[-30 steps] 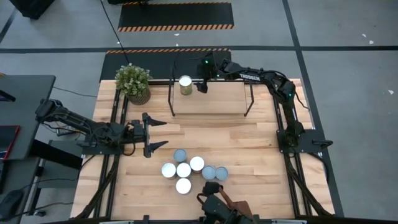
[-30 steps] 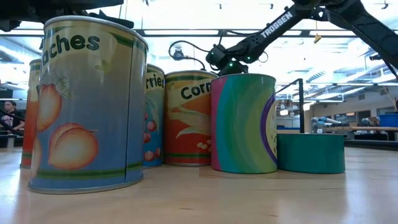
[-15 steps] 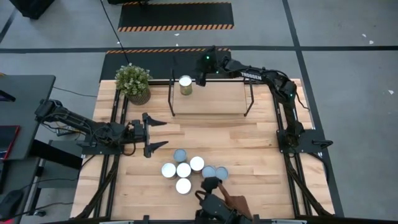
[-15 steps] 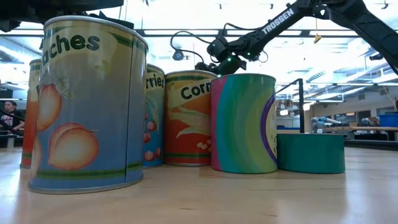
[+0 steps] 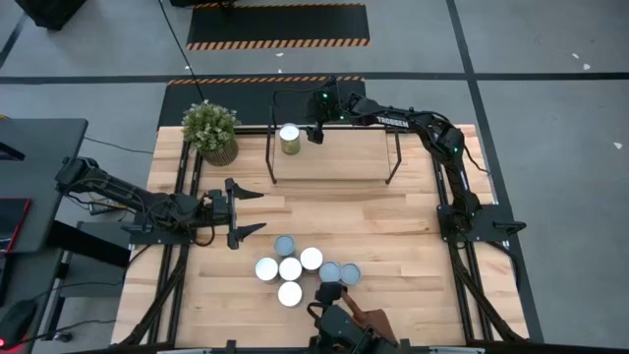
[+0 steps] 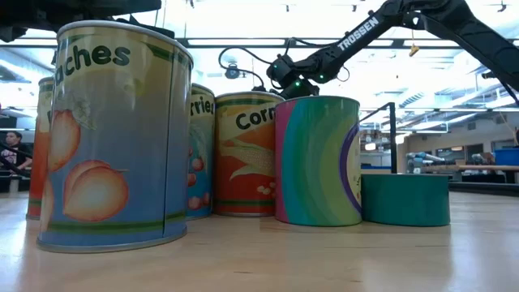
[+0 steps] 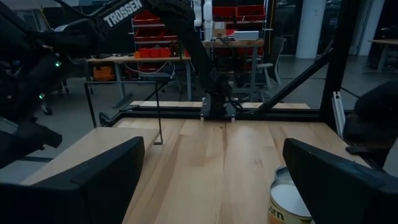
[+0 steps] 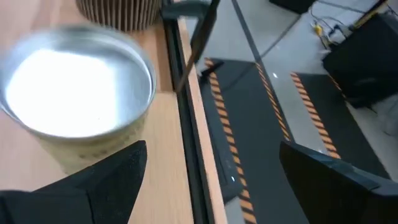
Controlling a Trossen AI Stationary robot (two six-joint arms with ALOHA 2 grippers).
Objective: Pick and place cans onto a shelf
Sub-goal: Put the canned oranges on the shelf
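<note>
My wooden tabletop (image 5: 413, 211) carries a potted plant (image 5: 210, 131) near its far left corner, leafy green in a ribbed tan pot (image 8: 118, 12). Beyond the far edge, the grey floor (image 5: 550, 59) is crossed by dark lines and holds a black mat edged in orange and black hazard stripes (image 5: 277, 26). A dark desk (image 5: 34, 177) stands off the left edge. Across the room I see tables with red bins (image 7: 155, 53) and a person (image 6: 11, 150) far off.
</note>
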